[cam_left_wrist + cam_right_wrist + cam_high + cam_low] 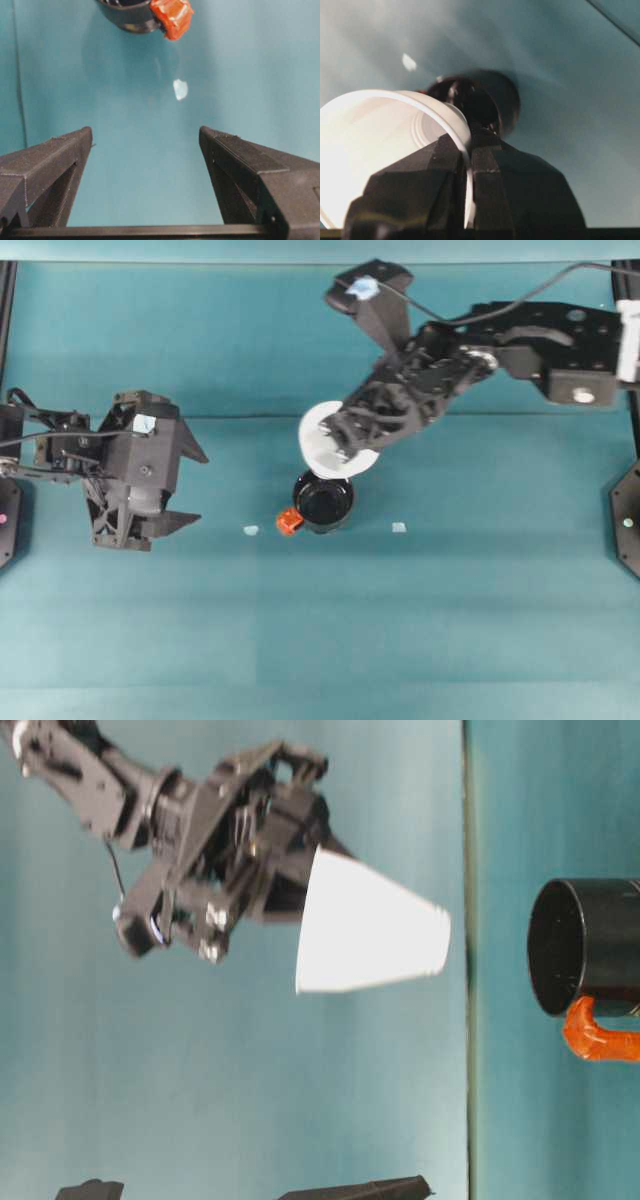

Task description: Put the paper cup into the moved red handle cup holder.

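Note:
The white paper cup hangs in the air, its rim pinched between the fingers of my right gripper, which is shut on it. At table level the paper cup floats above the holder, base toward the table. The glossy black red handle cup holder stands on the table just in front of the cup, its orange-red handle pointing left. In the right wrist view the cup's rim sits before the dark holder. My left gripper rests open at the left, empty, its fingers spread wide.
Two small white scraps lie on the teal table, one left of the holder and one to its right. Dark frame posts stand at both side edges.

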### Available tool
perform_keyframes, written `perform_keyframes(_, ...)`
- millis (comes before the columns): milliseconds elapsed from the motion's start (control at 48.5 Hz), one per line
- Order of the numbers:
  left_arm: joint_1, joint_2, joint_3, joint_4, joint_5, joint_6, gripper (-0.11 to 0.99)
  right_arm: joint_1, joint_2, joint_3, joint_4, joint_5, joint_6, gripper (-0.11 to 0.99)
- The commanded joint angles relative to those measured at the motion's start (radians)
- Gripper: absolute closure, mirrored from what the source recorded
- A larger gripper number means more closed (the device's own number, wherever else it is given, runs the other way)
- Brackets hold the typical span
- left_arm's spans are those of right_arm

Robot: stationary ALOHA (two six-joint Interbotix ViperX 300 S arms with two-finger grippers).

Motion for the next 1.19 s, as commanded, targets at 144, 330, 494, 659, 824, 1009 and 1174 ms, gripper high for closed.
perform_keyframes(144,0.003,-0.003,0.000,0.002,-0.008,-0.002,-0.07,0.008,0.071,-0.031,-0.003,-0.003,0.000,0.98)
perform_keyframes(330,0.003,-0.003,0.012,0.002,-0.008,-0.002,-0.07,0.021,0.120,-0.012,-0.003,-0.023,-0.002,0.98)
perform_keyframes(494,0.003,-0.003,0.011,0.002,-0.041,0.002,-0.07,0.028,0.153,0.006,-0.003,-0.046,-0.002,0.98)
perform_keyframes(659,0.003,-0.003,0.011,0.002,-0.063,0.002,-0.07,0.038,0.178,0.021,-0.003,-0.048,0.000,0.98)
perform_keyframes(824,0.003,-0.003,0.012,0.002,-0.063,0.003,-0.07,0.038,0.179,0.021,-0.003,-0.063,-0.002,0.98)
perform_keyframes(1009,0.003,-0.003,0.012,0.002,-0.063,0.003,-0.07,0.048,0.183,0.012,-0.003,-0.063,0.002,0.98)
perform_keyframes(1174,0.003,-0.003,0.011,0.002,-0.063,0.003,-0.07,0.069,0.187,0.000,-0.003,-0.064,0.005,0.98)
